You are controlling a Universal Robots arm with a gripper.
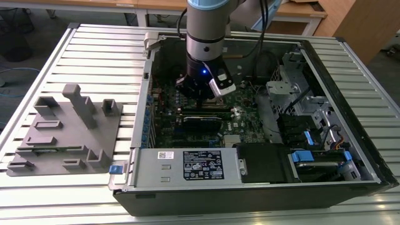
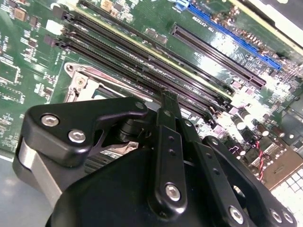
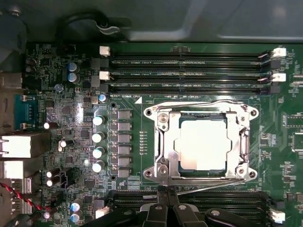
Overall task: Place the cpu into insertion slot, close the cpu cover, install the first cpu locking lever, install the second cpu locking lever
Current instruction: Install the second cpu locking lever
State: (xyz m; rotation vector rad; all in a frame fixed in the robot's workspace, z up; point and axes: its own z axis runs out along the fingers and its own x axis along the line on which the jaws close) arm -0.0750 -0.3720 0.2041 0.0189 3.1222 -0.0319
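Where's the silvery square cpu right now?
In the first wrist view, the silvery square cpu sits under the metal cpu cover frame, between black memory slots.

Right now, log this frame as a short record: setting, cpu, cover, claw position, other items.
setting: open computer case on a slatted table
cpu: silvery cpu lies in the insertion slot
cover: cpu cover lies flat, framing the chip
levers: thin metal rods run along the frame edges; latching cannot be told
claw: claw sits at the socket's edge, over the memory slots
other: grey fixture block beside the case, at the exterior view's left
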